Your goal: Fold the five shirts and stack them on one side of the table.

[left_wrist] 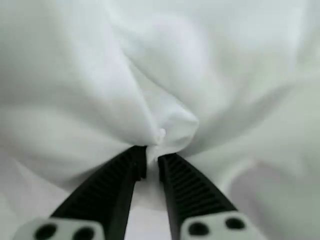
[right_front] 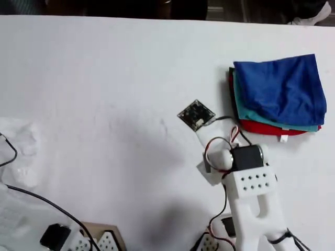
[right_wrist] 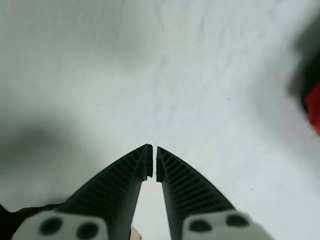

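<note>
My left gripper point(left_wrist: 152, 161) is shut on a bunched fold of the white shirt point(left_wrist: 150, 90), which billows around the black fingers point(left_wrist: 112, 182). In the high view the crumpled white shirt point(right_front: 18, 162) lies at the table's left edge. A stack of folded shirts point(right_front: 280, 94) sits at the right side, with the blue shirt point(right_front: 277, 86) on top, a teal one point(right_front: 251, 115) below it and a red one point(right_front: 267, 128) under that. My right gripper point(right_wrist: 152, 162) is shut on nothing, low over bare table. The right arm point(right_front: 246, 167) stands just in front of the stack.
The white table point(right_front: 104, 78) stretches wide between the white shirt and the stack. A red shirt edge point(right_wrist: 314, 107) shows in the right wrist view. Black cables point(right_front: 31, 196) cross the white shirt near the arm bases point(right_front: 94, 240) at the front edge.
</note>
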